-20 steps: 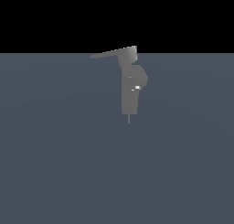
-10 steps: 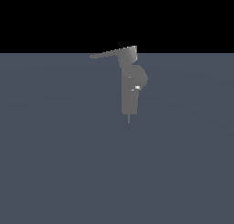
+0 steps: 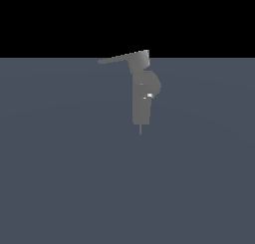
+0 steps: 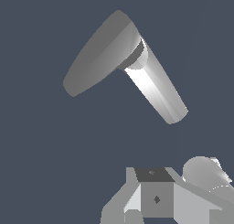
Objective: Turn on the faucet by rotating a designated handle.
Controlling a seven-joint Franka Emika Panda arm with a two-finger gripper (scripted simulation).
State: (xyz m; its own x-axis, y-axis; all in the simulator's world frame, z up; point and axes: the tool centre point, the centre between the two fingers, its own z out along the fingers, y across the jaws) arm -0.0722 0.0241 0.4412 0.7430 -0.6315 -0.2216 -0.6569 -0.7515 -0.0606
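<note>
Nothing has moved since the earlier frames: faucet and handle sit exactly as before in the exterior view. Your hand (image 4: 155,205) shows only as pale grey blocks at the edge of the wrist view; you cannot tell how far it is open, and it has hold of nothing visible. Well apart from it, the faucet (image 4: 157,90) appears as a bright column meeting the broad flat handle (image 4: 98,54). In the exterior view the faucet (image 3: 142,101) stands upright on the blue-grey counter (image 3: 60,178), its handle (image 3: 122,59) reaching toward the exterior view's left from the hub on top. You see nothing between hand and handle.
</note>
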